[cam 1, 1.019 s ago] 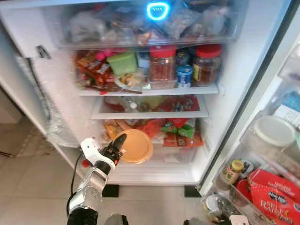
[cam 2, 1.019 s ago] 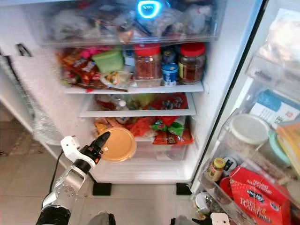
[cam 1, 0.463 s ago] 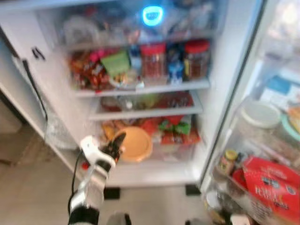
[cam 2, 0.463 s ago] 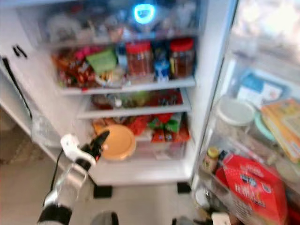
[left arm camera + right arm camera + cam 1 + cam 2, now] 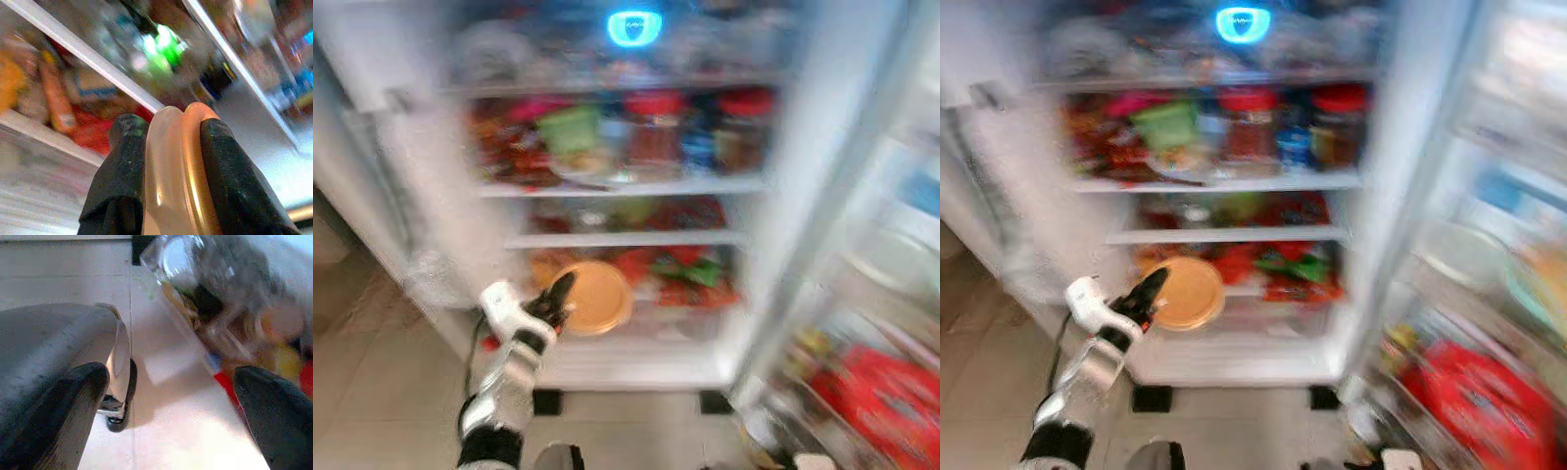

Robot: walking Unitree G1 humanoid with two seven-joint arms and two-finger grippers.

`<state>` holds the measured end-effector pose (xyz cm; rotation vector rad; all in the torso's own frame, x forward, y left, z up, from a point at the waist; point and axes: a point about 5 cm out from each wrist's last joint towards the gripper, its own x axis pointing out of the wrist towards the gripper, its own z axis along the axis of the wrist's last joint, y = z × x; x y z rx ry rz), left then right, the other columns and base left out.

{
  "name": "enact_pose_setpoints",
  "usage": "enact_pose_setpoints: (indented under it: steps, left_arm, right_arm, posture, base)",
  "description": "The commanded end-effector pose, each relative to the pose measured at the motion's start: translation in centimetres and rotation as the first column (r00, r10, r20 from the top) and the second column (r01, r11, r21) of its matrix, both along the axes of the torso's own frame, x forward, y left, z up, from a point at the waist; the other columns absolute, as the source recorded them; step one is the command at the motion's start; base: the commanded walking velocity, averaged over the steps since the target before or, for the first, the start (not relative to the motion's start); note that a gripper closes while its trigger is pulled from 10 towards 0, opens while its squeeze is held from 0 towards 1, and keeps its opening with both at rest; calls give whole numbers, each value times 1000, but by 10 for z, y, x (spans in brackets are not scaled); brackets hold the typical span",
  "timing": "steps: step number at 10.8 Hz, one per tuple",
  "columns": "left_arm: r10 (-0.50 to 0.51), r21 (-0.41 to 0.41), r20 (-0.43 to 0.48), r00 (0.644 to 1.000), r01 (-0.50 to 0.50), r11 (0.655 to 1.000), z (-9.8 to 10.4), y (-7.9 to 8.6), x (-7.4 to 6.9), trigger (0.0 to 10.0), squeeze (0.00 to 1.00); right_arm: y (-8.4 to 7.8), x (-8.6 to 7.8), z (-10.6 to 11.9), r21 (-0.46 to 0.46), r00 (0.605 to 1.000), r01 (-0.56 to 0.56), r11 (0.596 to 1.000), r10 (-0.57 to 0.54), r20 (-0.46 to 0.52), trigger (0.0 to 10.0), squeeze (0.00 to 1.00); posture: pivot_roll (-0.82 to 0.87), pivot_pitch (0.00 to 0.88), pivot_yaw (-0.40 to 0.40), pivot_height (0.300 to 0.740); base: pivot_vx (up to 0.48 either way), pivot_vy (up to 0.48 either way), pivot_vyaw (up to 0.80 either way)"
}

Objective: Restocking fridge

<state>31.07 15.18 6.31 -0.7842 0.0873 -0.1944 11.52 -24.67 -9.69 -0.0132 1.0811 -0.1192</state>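
Note:
The open fridge (image 5: 440,225) stands before me, its shelves crowded with jars, packets and tubs; the eye views are blurred. My left gripper (image 5: 558,299) is shut on a round orange lidded container (image 5: 595,299), holding it on edge in front of the lowest shelf. In the left wrist view the two black fingers (image 5: 122,181) pinch the container's rim (image 5: 178,166). My right gripper (image 5: 171,411) hangs low over the tiled floor, open with nothing between its fingers.
The fridge door (image 5: 881,323) stands open at my right, its racks full of jars and a red packet (image 5: 876,392). Red-lidded jars (image 5: 651,137) fill the upper shelf. Packets (image 5: 690,274) crowd the lowest shelf. Tiled floor (image 5: 382,382) lies at my left.
The camera has shifted and the picture has grown more blurred. My left gripper still holds the orange container at the same place in front of the lowest shelf.

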Motion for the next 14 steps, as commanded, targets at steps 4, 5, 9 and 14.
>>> enact_pose_setpoints:
  steps: [4, 5, 9, 14]
  left_arm:
    - [38, 0, 1, 999, -38, 999, 0, 10, 1, 10000, 0]
    - [35, -2, 3, 999, -35, 999, 0, 9, 1, 10000, 0]
    - [-28, -66, 8, 1000, 29, 997, 3, 1, 5, 10000, 0]
    - [-114, -72, -15, 993, 113, 991, 2, -10, 12, 10000, 0]
  right_arm:
    - [10, 9, 0, 36, 1000, -10, 999, 9, 27, 10000, 0]
    - [10, 9, 0, 37, 1000, -9, 999, 8, 27, 10000, 0]
    - [11, 9, 0, 42, 1000, -9, 999, 8, 24, 10000, 0]
    - [11, 9, 0, 45, 1000, -8, 999, 7, 21, 10000, 0]
  posture:
    - [-157, 0, 63, 652]
    - [-157, 0, 65, 652]
    - [-156, 0, 66, 652]
    - [-151, 0, 66, 652]
  base:
    - [256, 0, 200]
    - [259, 0, 0]
    - [259, 0, 0]
    - [263, 0, 0]
